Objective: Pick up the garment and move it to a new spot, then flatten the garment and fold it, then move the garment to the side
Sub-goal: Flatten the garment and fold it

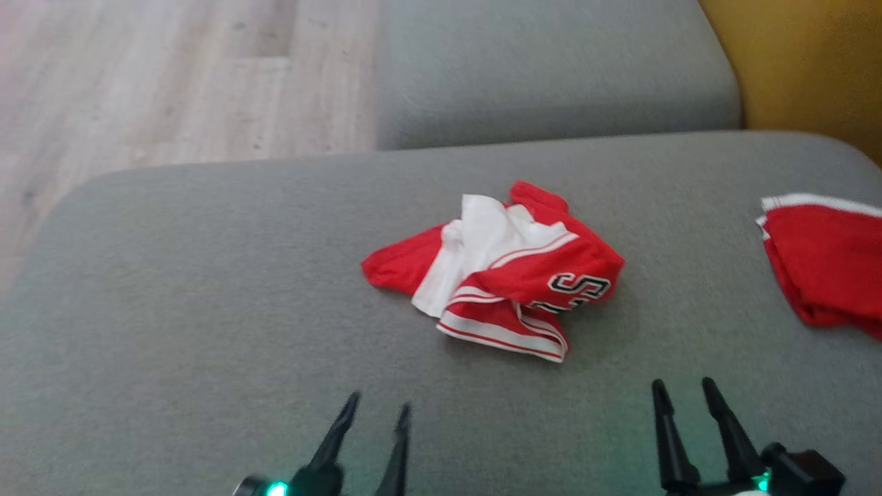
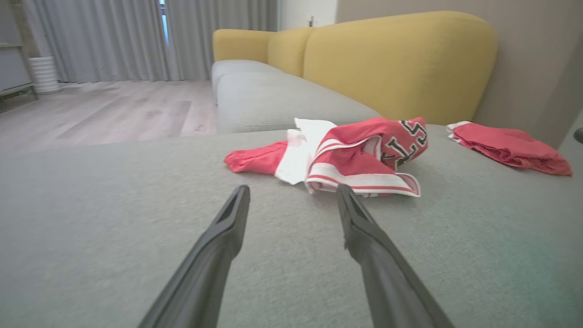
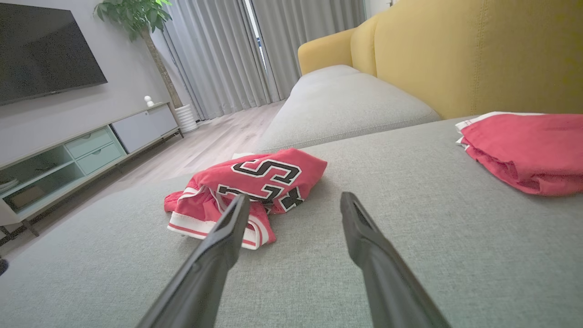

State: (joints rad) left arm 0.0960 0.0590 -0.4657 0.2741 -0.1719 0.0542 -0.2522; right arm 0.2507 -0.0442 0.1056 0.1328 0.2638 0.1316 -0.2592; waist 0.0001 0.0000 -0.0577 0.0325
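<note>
A crumpled red and white garment (image 1: pixel 506 272) with black lettering lies bunched on the grey sofa seat (image 1: pixel 207 289), near its middle. It also lies ahead of the fingers in the left wrist view, garment (image 2: pixel 346 152), and to the left in the right wrist view, garment (image 3: pixel 248 191). My left gripper (image 1: pixel 379 406) is open, short of the garment and to its lower left, with nothing in it. The right gripper (image 1: pixel 682 386) is open too, below and right of the garment, empty. Both hover over bare cushion.
A second red garment (image 1: pixel 823 258) lies folded at the seat's right edge. Another grey cushion (image 1: pixel 551 69) sits beyond, with the yellow backrest (image 1: pixel 806 62) to the right. Wooden floor (image 1: pixel 158 83) drops off at the left. A TV stand (image 3: pixel 91 150) lines the far wall.
</note>
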